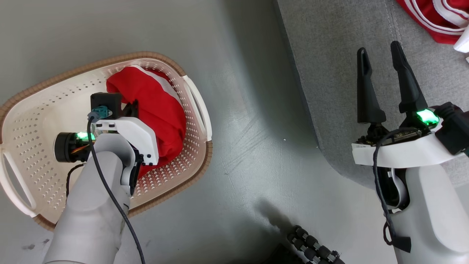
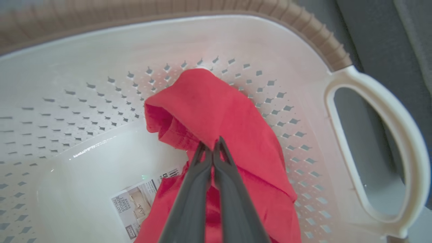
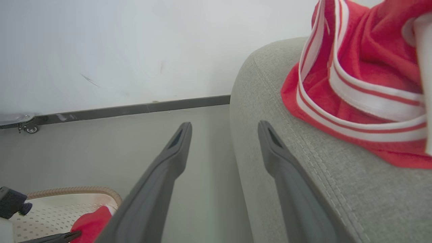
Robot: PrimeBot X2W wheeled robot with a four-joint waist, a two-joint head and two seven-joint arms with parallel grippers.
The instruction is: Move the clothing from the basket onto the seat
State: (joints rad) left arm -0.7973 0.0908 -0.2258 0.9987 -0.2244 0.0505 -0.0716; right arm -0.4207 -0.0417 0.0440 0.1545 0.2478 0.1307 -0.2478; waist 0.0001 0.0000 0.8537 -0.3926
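The left gripper is reaching down into the basket, pressing its two dark fingers together with no gap showing. Its tips appear to be pinching a raised fold of the red garment. That garment is lying bunched against the basket's perforated wall on the side nearest the seat, and it is partly covering a printed label on the basket's bottom.

The pinch looks shallow, taking only a thin ridge of soft cloth. The lift is therefore probably best done slowly and straight up, checking that the fold is not sliding out. It should go high enough for the trailing fabric to clear the brown rim before swinging across the bare floor toward the seat.

The right gripper is hovering over the seat's near edge with its fingers spread wide and nothing between them. A white-striped garment is lying on the seat beyond it. Setting this piece down beside that one, not on it, should avoid dragging it off.
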